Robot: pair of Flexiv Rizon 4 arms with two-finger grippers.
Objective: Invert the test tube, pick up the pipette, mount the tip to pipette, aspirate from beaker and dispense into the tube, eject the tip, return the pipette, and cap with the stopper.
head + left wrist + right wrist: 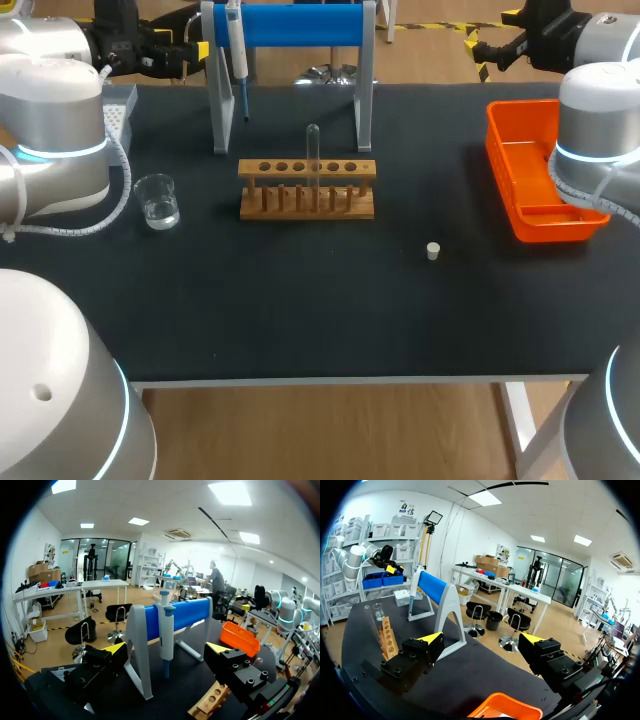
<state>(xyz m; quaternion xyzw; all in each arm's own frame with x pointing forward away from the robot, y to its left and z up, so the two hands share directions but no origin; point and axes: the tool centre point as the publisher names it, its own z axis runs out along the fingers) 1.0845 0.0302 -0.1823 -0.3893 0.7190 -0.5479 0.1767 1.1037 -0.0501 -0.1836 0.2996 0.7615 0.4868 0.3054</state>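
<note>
The black table (300, 320) is holding all the task's things. In the head view, taking the wooden rack (307, 190) as the centre of the dial, the test tube (313, 150) is standing vertically in one of the rack's middle holes. I cannot tell which end is pointing up.

The pipette stand (300, 25), with its blue crossbar, is standing at twelve o'clock just behind the rack. The pipette (237, 50) is hanging from the bar's left end, at about eleven o'clock. The beaker (157, 200), with a little clear liquid in it, is sitting at nine o'clock, well apart from the rack. A grey tip box (120, 105) is lying at ten o'clock, partly hidden behind my left arm. The stopper (433, 251) is lying alone at four o'clock. The orange bin (540, 180) is sitting at three o'clock near the table's right edge.

The left gripper (166, 649) is hovering with its fingers spread wide and holding nothing. The pipette is hanging just ahead of it, apart from both fingers. The right gripper (482, 640) is also gaping wide and empty, with the orange bin under it.
</note>
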